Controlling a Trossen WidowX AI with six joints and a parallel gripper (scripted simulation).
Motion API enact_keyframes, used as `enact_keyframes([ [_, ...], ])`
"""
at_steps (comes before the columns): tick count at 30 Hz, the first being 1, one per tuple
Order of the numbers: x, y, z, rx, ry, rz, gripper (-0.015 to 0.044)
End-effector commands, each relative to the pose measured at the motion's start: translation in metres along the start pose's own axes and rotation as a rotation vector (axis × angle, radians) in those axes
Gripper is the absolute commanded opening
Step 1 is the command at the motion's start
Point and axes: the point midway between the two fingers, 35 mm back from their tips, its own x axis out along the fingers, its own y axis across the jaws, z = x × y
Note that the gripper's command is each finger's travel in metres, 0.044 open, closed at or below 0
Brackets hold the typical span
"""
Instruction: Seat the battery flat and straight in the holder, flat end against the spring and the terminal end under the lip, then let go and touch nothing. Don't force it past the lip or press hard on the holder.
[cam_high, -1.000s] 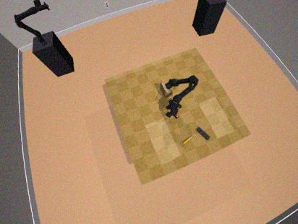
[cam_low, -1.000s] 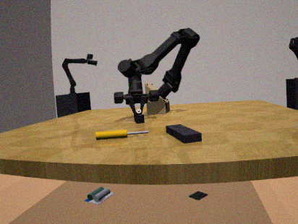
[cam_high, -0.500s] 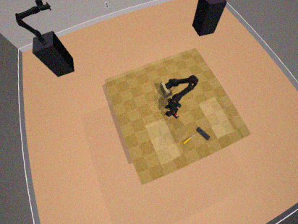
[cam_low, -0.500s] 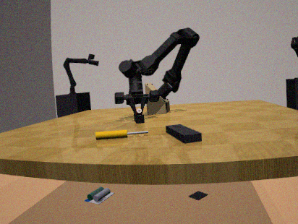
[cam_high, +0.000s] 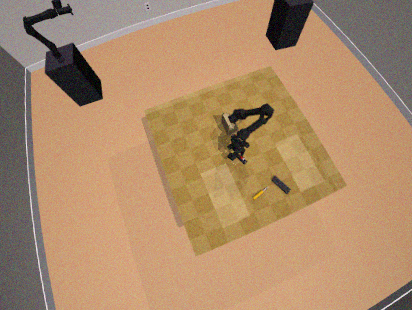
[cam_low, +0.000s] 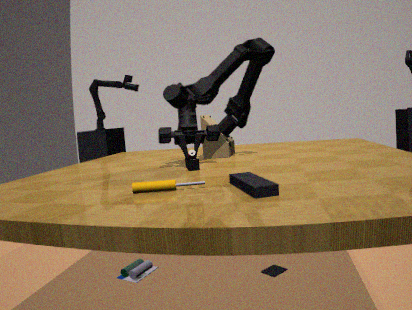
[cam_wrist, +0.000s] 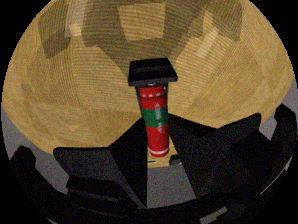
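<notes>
The battery, red with a green band, is between the fingers. My gripper is shut on it, over the black holder. In the wrist view the battery's far end meets the holder's broad black end wall, and the spring is hidden. In the exterior view the battery's round pale end face shows above the holder's near end, so the battery is not flat in it. Whether the holder lies level, and how the spring meets the battery, I cannot tell.
A yellow screwdriver and a black block lie on the wooden table, on the exterior view's side of the gripper. A beige wedge-shaped block stands near the arm's base.
</notes>
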Motion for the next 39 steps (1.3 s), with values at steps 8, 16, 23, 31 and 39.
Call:
enact_keyframes([
  [8, 0.002, 0.003, 0.003, 0.005, -0.049, 0.012, 0.0064],
  [16, 0.005, 0.006, 0.002, -0.001, -0.096, 0.018, 0.0064],
  [23, 0.009, 0.007, 0.000, -0.013, -0.138, 0.021, 0.0064],
  [31, 0.011, 0.008, -0.001, -0.012, -0.191, 0.022, 0.0064],
  [39, 0.014, 0.008, -0.002, -0.010, -0.248, 0.023, 0.0064],
])
